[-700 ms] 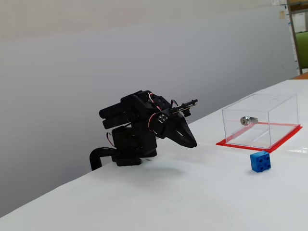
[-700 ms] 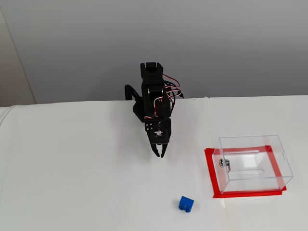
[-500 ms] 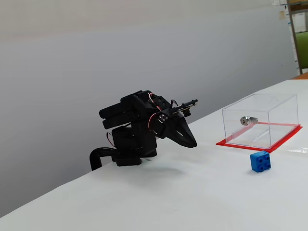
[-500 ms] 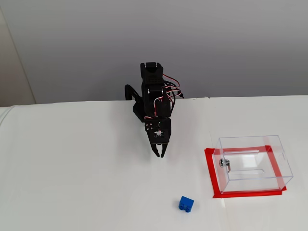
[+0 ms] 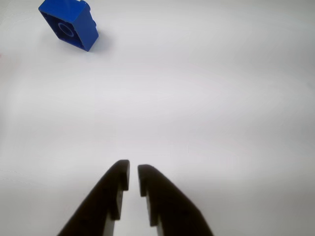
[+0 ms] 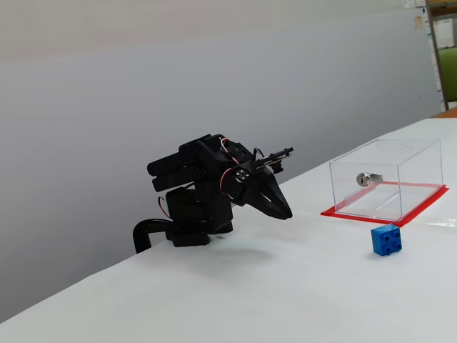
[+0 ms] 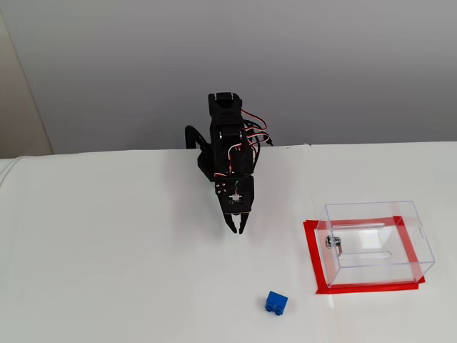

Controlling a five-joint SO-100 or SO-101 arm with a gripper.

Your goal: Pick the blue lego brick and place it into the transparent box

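While my fingers (image 5: 133,171) stand nearly closed with only a thin slit between them and hold nothing, the blue lego brick (image 7: 275,303) sits bright and studded near the worktop's (image 7: 107,271) front edge in a fixed view, well apart from me. The transparent box (image 7: 375,241), red-edged, stands just beside it toward the right edge. Bare white worktop lies between me and the brick.

A lab or office – bare white table (image 6: 300,300), plain grey wall (image 7: 321,64) (shelving (image 6: 444,50) behind).
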